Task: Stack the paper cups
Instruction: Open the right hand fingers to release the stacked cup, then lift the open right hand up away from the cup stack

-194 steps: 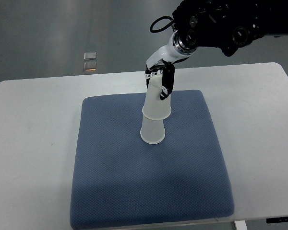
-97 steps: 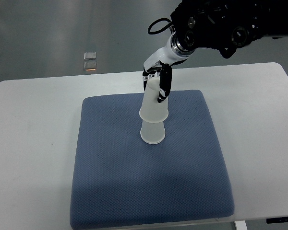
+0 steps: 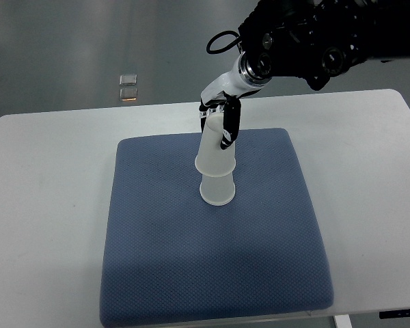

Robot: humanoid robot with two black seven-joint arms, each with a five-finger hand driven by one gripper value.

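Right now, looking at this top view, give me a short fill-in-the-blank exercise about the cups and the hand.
1. The right hand grips the upper ____ cup.
2. The lower cup stands on a ____ mat.
3. The mat lies on a ____ table.
4. Both cups have their open rims facing ____.

Missing words: paper; blue; white; down

Even, bright overhead light. I note soft shadows under my right hand (image 3: 219, 123) and cups (image 3: 216, 164) on the mat (image 3: 157, 260). Focus sharp; mild glare on table (image 3: 48, 178).
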